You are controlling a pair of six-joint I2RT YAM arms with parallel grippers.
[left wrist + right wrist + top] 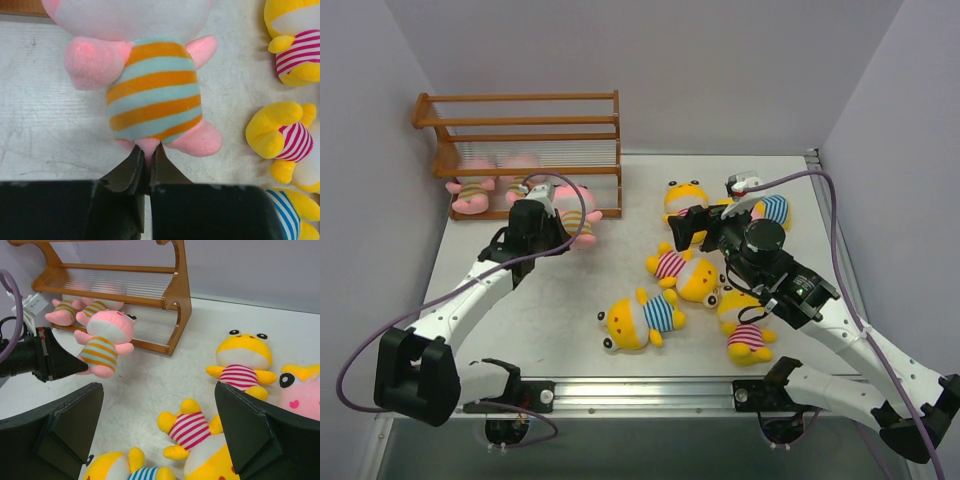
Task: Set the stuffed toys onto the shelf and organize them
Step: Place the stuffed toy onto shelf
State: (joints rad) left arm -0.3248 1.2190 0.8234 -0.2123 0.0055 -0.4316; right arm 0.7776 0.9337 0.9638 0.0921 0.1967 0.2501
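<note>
1. Left gripper (147, 152) sits closest to its wrist camera, its jaws pinched almost together on the bottom edge of a pink toy (155, 95) in a tan-striped shirt, gripping it between the legs.
2. That pink toy is just in front of the shelf (520, 125), level with the lowest tier and near the right end post, its head towards the shelf.
3. On the shelf's lowest tier, towards its left end, a second pink toy (470, 192) and a third pink toy (520, 168) lie side by side.
4. Right gripper (157, 387) has its jaws spread wide and holds nothing. It hangs over the table (550, 300), well to the right of the shelf.
5. Around that open gripper, on the table and clear of the shelf, lie a yellow toy in pink stripes (245, 362), another pink-striped yellow toy (187, 430) and a blue-striped yellow toy (640, 318).
</note>
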